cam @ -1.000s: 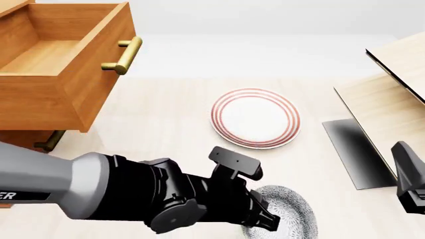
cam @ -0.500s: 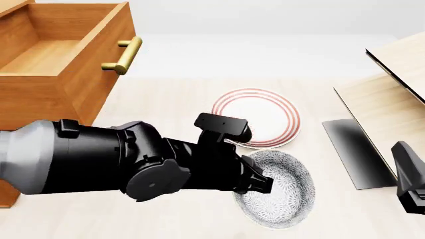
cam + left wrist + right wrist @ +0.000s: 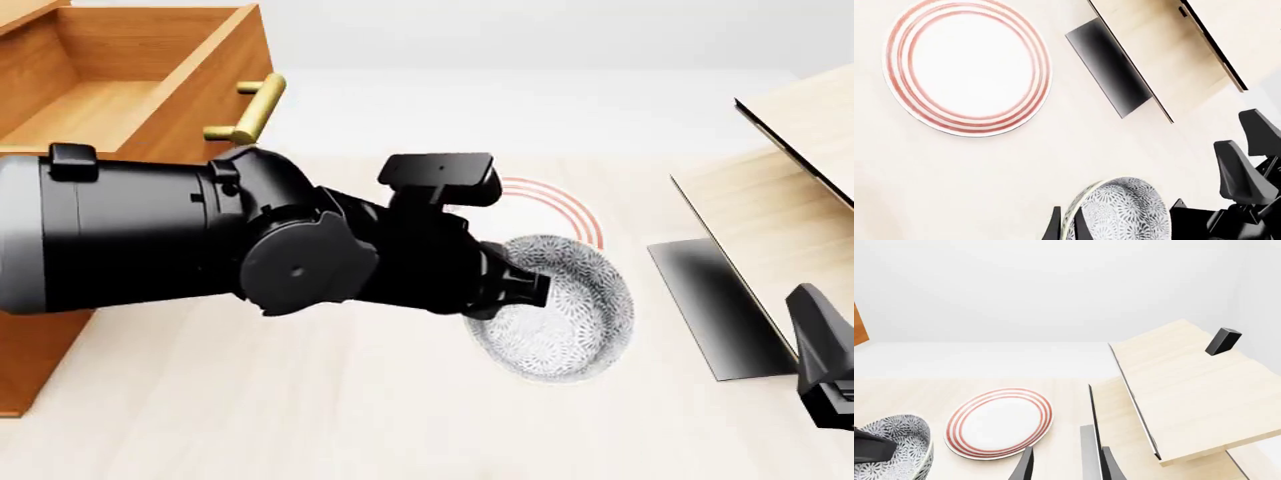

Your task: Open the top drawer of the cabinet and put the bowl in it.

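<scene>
I have the bowl (image 3: 561, 307) pinched by its rim in the left gripper (image 3: 523, 287) and lifted clear of the table, tilted, hanging in front of the red-ringed plate (image 3: 567, 215); the top drawer (image 3: 127, 120) stands pulled open at about ten o'clock from it. I judge the carry needs height first, so the bowl clears the drawer's front panel and brass handle (image 3: 250, 112); then I level it over the cavity before letting go. The right gripper (image 3: 1064, 465) idles with fingers apart near the pale wood structure (image 3: 787, 180).

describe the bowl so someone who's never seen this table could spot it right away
Start at the orange-brown cabinet with its top drawer pulled open at the table's left. To its right, the left pincer grips a small round dish by its rim, tilted and partly hiding the plate from the front. That is the bowl: deep and densely speckled grey and white, whereas the plate is flat, white and red-ringed.
</scene>
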